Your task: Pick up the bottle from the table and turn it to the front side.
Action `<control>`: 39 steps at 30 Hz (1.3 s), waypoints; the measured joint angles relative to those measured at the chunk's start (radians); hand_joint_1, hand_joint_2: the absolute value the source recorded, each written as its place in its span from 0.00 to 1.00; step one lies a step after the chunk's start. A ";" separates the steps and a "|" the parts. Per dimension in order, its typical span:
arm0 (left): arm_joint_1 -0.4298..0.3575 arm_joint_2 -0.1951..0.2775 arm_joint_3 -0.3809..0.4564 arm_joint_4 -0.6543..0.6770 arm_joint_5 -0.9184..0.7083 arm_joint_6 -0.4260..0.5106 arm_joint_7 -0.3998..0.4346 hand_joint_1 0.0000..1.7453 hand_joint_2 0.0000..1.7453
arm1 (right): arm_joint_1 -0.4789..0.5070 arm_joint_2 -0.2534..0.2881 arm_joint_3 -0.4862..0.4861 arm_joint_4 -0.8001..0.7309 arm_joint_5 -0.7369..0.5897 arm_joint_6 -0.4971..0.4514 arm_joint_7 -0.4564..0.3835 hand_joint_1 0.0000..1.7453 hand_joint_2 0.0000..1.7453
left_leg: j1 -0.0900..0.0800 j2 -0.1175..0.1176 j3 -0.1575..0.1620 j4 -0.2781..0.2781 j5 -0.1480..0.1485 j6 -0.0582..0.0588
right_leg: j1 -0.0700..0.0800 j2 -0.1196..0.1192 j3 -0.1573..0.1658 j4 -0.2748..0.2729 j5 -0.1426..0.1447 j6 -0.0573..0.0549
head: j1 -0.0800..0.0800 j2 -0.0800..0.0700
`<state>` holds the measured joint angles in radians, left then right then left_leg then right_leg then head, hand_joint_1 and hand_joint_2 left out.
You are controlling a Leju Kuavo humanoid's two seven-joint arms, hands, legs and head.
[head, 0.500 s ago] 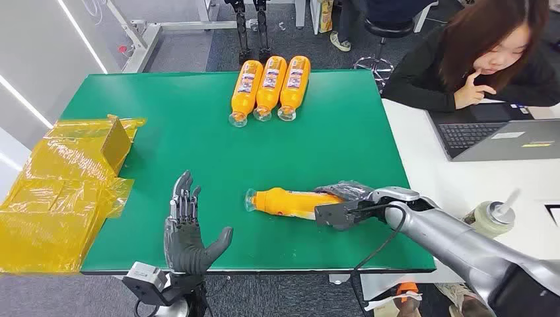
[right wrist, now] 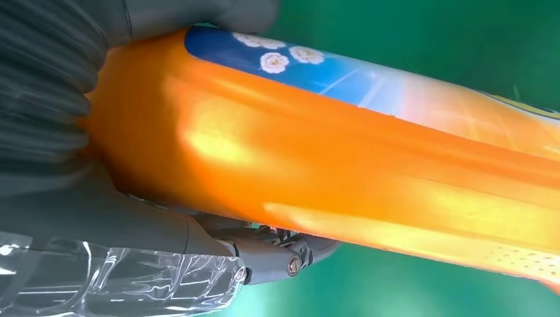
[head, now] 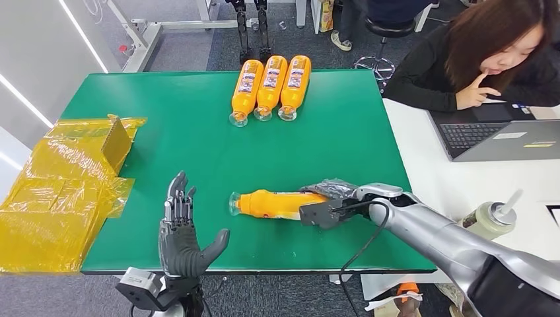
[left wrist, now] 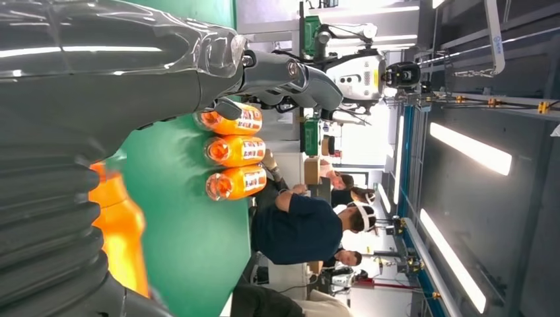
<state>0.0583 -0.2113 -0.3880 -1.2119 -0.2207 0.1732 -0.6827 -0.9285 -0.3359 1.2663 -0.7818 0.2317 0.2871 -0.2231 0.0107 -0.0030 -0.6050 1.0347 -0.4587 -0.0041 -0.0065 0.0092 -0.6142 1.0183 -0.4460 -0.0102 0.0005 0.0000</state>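
The right hand [head: 330,201], holding the bottle [head: 274,203], has carried it a little to the left across the counter [head: 198,132]. The left hand [head: 181,231] has moved slightly left too.

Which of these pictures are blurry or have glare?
Head view: sharp, evenly lit. Left wrist view: bright ceiling lights glare, near bottle is blurred. Right wrist view: the bottle in the right hand is soft, with shiny highlights.
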 joint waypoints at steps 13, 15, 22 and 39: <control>0.020 0.002 0.027 -0.020 -0.046 0.029 0.007 0.00 1.00 | 0.009 0.018 -0.111 -0.049 0.069 -0.253 -0.017 1.00 1.00 | 0.000 -0.001 0.000 0.000 0.000 0.000 | 0.000 0.000 -0.001 -0.001 0.000 0.000 | 0.000 0.000; 0.021 0.007 0.028 -0.020 -0.056 0.041 0.007 0.00 1.00 | 0.051 -0.006 -0.159 -0.107 0.100 -0.281 -0.014 1.00 1.00 | 0.000 -0.001 0.000 0.000 0.000 0.000 | 0.000 0.000 -0.001 -0.001 0.000 0.000 | 0.000 0.000; 0.021 0.017 0.035 -0.020 -0.066 0.061 0.005 0.00 1.00 | 0.249 -0.084 -0.358 -0.347 0.196 -0.363 -0.010 1.00 1.00 | 0.000 -0.003 -0.001 0.000 -0.001 0.000 | 0.000 -0.002 -0.001 -0.001 -0.001 0.001 | 0.000 0.000; -0.050 -0.010 0.037 0.038 -0.082 0.051 0.009 0.00 1.00 | 0.769 0.092 -0.581 -0.675 0.527 -0.540 0.007 1.00 1.00 | 0.000 -0.006 -0.002 -0.001 -0.001 -0.001 | 0.000 -0.005 -0.002 0.000 -0.004 -0.001 | 0.000 0.000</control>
<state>0.0083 -0.2210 -0.3508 -1.1734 -0.3027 0.2237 -0.6739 -0.1593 -0.2435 0.6850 -1.4568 0.7588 -0.2525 -0.2159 0.0111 -0.0092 -0.6071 1.0334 -0.4600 -0.0051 -0.0061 0.0042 -0.6162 1.0179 -0.4502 -0.0112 0.0004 0.0000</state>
